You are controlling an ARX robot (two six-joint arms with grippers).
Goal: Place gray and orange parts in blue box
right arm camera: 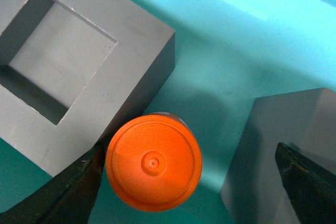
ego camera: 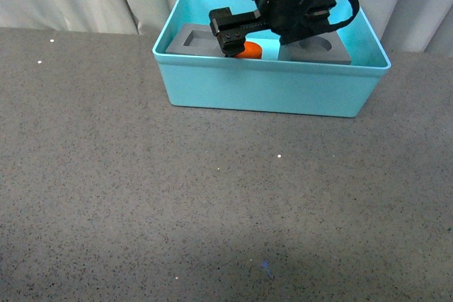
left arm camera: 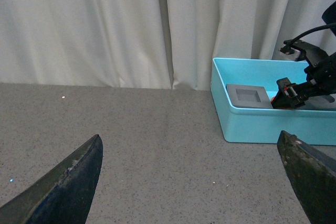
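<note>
The blue box, a wide turquoise bin with a flared rim, is set on the far side of the table. Two matte gray cubes are held inside it: one with a square recess at its left end, the other toward the right. An orange cylinder is stood upright between them, just beside the recessed cube.

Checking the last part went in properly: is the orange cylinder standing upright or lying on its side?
Upright. The right wrist view shows the orange cylinder's round end face-on, standing on the blue box floor between the gray blocks.
</note>
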